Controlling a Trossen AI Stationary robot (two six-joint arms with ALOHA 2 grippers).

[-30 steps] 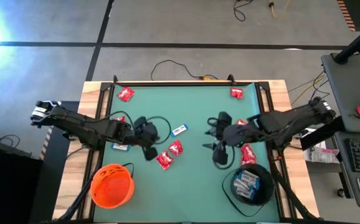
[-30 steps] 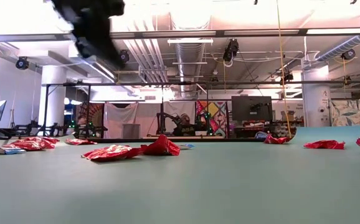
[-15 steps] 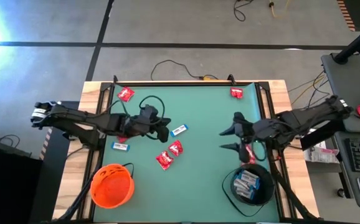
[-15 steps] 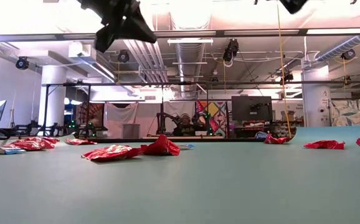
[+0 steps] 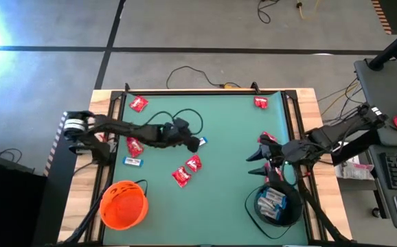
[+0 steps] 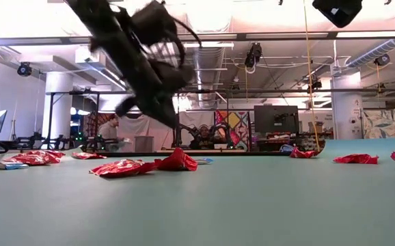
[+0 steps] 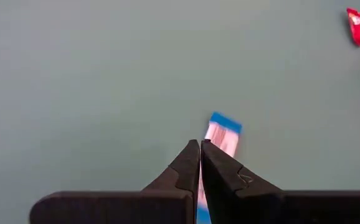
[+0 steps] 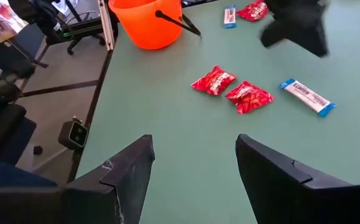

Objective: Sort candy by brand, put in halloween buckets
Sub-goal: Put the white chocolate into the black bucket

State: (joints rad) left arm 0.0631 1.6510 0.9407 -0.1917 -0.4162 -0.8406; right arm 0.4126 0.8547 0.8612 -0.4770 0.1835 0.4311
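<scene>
A smooth matt green mat (image 5: pixel 219 130) is covering the table, with pale bare wood (image 5: pixel 307 103) showing along its edges. Crinkled red candy wrappers (image 5: pixel 187 169) are catching the light near the mat's middle, and beside them a smoother blue-and-white wrapper (image 8: pixel 306 96) is looking slick. The orange bucket (image 5: pixel 123 204) is showing ribbed glossy plastic at the mat's near corner, the black bucket (image 5: pixel 276 206) is looking like duller plastic, and the left gripper (image 7: pixel 200 163) is showing matt dark fingers.
</scene>
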